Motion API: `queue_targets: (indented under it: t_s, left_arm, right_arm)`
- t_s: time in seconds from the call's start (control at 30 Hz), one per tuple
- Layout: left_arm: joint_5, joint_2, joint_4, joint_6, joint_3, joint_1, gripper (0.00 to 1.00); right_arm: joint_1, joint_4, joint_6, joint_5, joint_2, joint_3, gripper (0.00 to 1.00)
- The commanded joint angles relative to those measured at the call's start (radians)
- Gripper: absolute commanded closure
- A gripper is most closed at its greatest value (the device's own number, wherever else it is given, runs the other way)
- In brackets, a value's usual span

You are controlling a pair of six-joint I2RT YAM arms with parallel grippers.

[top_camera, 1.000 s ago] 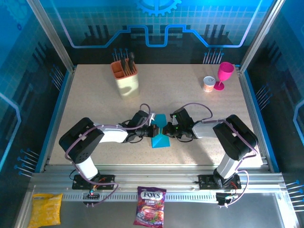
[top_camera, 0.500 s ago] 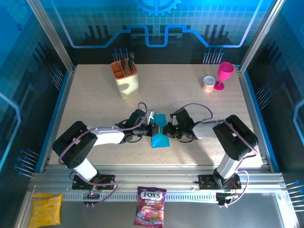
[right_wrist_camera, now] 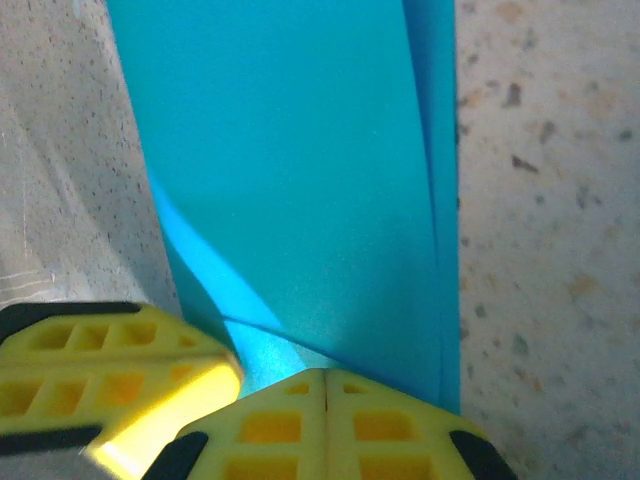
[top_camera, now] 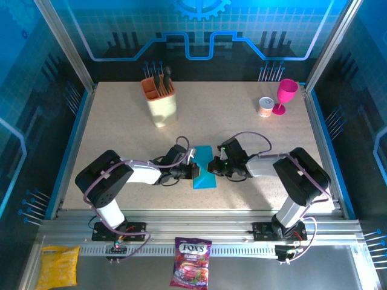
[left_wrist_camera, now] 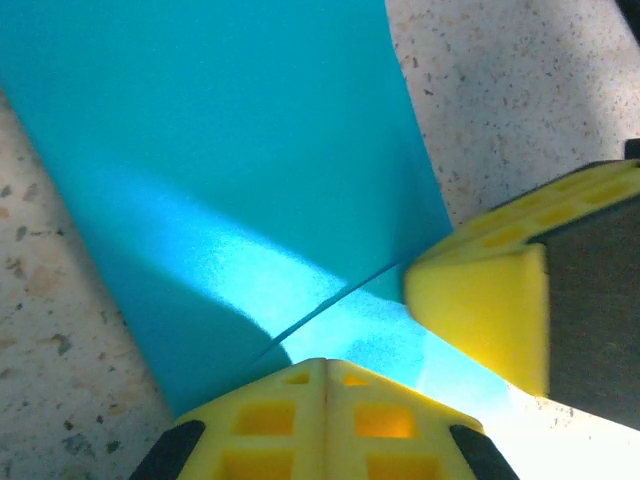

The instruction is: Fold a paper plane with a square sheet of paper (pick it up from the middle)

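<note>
Sheet of paper (top_camera: 204, 176), folded, at mid-tabletop (top_camera: 121, 139)

Cyan sheet lies midway between the side edges, somewhat closer to the near edge. Left gripper (top_camera: 195, 171) clenched, tips touching the sheet's left side. Right gripper (top_camera: 211, 165) clenched, tips touching its right side. Fold line visible near both tips. Whether either pinches paper: cannot tell.

A robot lab cell: aluminium frame (top_camera: 65, 43), blue-lit panels (top_camera: 199, 24) around a speckled table (top_camera: 115, 139).
</note>
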Motion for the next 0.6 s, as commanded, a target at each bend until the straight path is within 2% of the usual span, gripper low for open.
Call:
queue_targets:
  t_s: [0.0,0.13,0.27,0.37,0.57]
  left_arm:
    - [-0.012,0.021,0.027,0.004,-0.021,-0.003,1.0]
    - [-0.011,0.021,0.036,0.002,-0.031,-0.003,1.0]
    - [-0.007,0.018,0.04,0.0,-0.031,-0.008,1.0]
    - [-0.006,0.017,0.041,-0.007,-0.027,-0.015,1.0]
    - [-0.007,0.012,0.047,-0.025,-0.023,-0.026,1.0]
  right_arm:
    - [0.007,-0.101,-0.029,0.012,-0.079,0.005,0.94]
    - [0.002,-0.156,-0.047,0.04,-0.149,-0.003,0.9]
    - [0.012,-0.157,-0.043,0.035,-0.172,-0.015,0.95]
    - [0.047,-0.142,-0.032,0.034,-0.17,-0.018,1.0]
    - [0.152,-0.063,0.03,0.054,-0.142,-0.047,1.0]
